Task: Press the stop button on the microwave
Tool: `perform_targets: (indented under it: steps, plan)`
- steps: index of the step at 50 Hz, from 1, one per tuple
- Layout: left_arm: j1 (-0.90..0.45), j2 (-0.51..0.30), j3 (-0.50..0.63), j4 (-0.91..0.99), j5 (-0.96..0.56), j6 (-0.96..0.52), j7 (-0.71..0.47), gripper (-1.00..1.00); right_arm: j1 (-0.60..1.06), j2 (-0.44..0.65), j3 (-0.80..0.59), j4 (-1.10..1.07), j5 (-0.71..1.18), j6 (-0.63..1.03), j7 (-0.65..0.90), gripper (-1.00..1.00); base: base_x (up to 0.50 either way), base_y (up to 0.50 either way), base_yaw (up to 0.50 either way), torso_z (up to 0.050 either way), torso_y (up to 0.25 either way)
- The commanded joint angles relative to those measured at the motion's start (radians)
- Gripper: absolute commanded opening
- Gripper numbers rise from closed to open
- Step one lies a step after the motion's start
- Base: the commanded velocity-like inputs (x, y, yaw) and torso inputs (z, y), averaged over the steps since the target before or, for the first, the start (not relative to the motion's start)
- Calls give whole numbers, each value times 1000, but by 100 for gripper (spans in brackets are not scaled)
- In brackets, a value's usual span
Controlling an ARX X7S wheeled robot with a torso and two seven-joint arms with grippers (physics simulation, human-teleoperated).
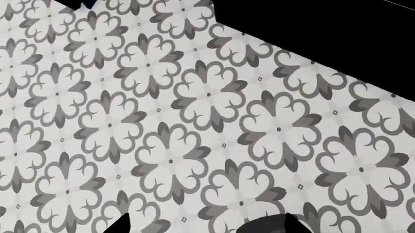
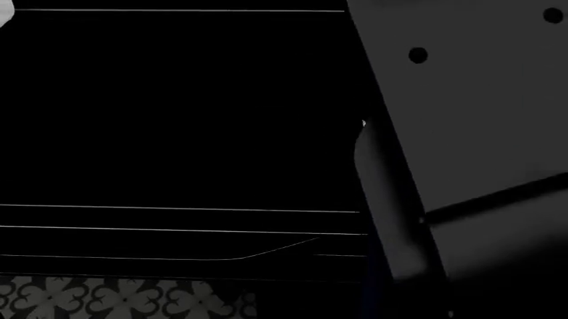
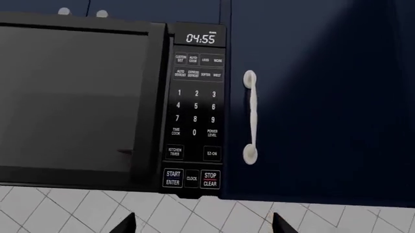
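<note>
The black built-in microwave point(image 3: 110, 104) shows 04:55 on its lit clock display point(image 3: 200, 38). Its dark keypad panel point(image 3: 196, 111) carries digits 0–9, POWER LEVEL, KITCHEN TIMER, EZ-ON, START ENTER, CLOCK, and the STOP CLEAR button point(image 3: 210, 179).
</note>
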State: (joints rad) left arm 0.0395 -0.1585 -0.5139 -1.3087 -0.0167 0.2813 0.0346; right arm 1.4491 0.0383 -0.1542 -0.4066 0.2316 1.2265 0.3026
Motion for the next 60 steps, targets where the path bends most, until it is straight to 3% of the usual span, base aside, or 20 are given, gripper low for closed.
perform_targets:
  steps: [1,11,20,24,30,34,39,42,49,53,60]
  plan:
    - [0,0,-1,0,0,-1,0,100,192,-11,-66,376,-30,-132,19,100,0,0,0,50,20]
    - [0,0,-1,0,0,-1,0,100,425,-35,-103,728,46,-215,52,100,0,0,0,50,21]
    - [0,0,-1,0,0,-1,0,100,625,-36,-245,1107,182,-384,98,100,0,0,0,50,22]
    - [0,0,-1,0,0,-1,0,100,750,-38,-402,1342,340,-516,113,100,0,0,0,50,21]
    - [0,0,-1,0,0,-1,0,100,870,-38,-801,1576,708,-696,136,100,0,0,0,50,21]
    - [0,0,-1,0,0,-1,0,100,891,-38,-1015,1622,908,-751,140,100,0,0,0,50,21]
    - [0,0,-1,0,0,-1,0,100,904,-38,-1161,1649,1053,-791,139,100,0,0,0,50,20]
    - [0,0,-1,0,0,-1,0,100,906,-38,-1184,1689,1100,-811,126,100,0,0,0,50,20]
    - [0,0,-1,0,0,-1,0,100,905,-38,-1034,1715,1040,-811,134,100,354,-395,0,50,21]
    - [0,0,-1,0,0,-1,0,100,899,-38,-1020,1715,1051,-807,136,100,387,-415,0,50,21]
    - [0,0,-1,0,0,-1,0,100,906,-38,-1155,1698,1182,-830,151,100,387,-355,0,50,21]
